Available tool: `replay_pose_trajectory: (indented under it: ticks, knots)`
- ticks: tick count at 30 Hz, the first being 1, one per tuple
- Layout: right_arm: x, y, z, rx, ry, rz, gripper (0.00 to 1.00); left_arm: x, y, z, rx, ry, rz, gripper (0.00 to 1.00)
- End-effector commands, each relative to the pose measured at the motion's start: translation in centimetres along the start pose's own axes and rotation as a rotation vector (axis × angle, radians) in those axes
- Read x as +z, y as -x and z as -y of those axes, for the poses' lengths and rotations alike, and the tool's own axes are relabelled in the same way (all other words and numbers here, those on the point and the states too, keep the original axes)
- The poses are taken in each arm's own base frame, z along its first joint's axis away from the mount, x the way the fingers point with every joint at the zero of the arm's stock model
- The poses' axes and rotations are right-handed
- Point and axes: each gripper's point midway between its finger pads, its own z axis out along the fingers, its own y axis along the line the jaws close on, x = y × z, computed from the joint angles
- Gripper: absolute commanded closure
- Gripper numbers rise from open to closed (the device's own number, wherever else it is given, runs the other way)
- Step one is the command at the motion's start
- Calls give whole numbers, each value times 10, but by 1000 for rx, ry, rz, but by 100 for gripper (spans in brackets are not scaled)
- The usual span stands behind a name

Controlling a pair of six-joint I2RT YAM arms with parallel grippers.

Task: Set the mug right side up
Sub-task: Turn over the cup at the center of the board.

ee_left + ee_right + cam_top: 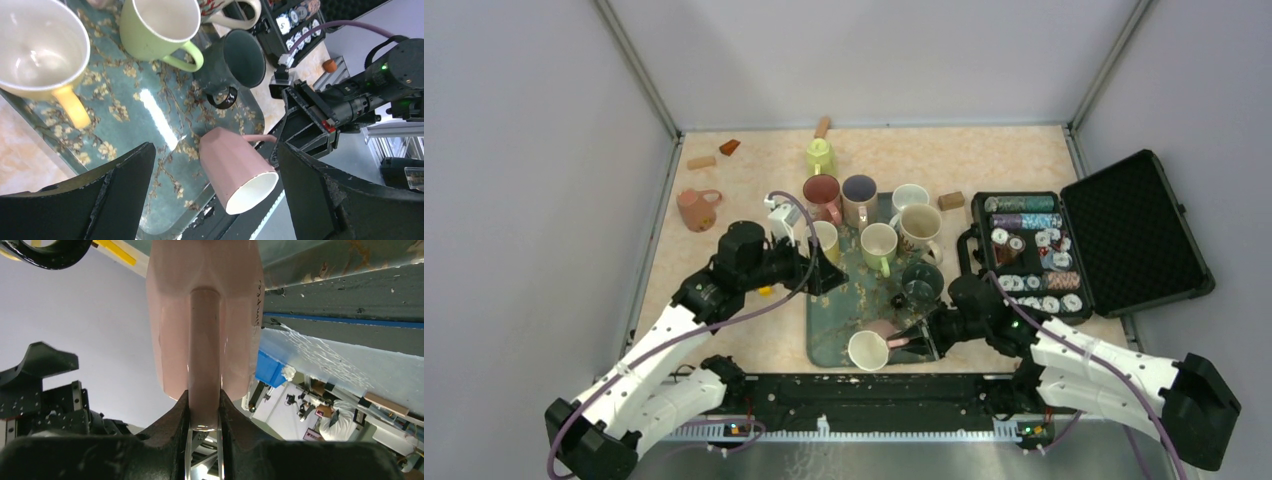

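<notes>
Pink, with a white inside, the mug (871,348) sits at the lower centre of the top view, over the near edge of the teal flowered tray (834,318). It is tipped on its side with its mouth toward the bottom of the frame. The right gripper (914,340) pinches its handle from the right, jaws narrow around it. A dark green mug (921,280) stands just above that grip, and an open chip case (1034,255) lies close to the right. The left gripper (822,268) hangs at the tray's left edge, spread wide and holding nothing, beside a yellow mug (824,238) and a lime mug (879,243).
</notes>
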Motion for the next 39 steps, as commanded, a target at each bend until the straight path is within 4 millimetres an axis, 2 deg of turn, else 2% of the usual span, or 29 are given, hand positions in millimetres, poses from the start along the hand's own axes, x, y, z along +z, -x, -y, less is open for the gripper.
replay_pose_trajectory:
  ticks: [1, 6, 12, 14, 17, 21, 29, 34, 39]
  knots:
    - [-3, -5, -8, 111, 58, -31, 100, 3, -17, -2, -53, -12, -23, 2]
    - [0, 3, -5, 161, 70, -28, 100, 11, -49, -18, -107, 38, -112, 2]
    - [1, 9, -16, 222, 140, -21, 100, 16, -84, -27, -121, 73, -174, 3]
    - [1, 9, -23, 230, 166, -19, 100, 16, -83, -21, -104, 46, -157, 2]
    - [3, 9, -30, 231, 178, -17, 100, 12, -70, -12, -62, 18, -119, 2]
    - [5, 7, -38, 219, 187, -13, 100, 8, -63, -10, -35, 26, -107, 2]
    - [1, 4, -57, 182, 245, 15, 100, 8, -67, -6, -77, 12, -122, 2]
    - [1, 5, -53, 182, 229, 24, 100, 1, -65, -1, -37, -37, -76, 2]
    - [3, 3, -55, 184, 228, 12, 100, 5, -80, -8, -56, -21, -117, 2]
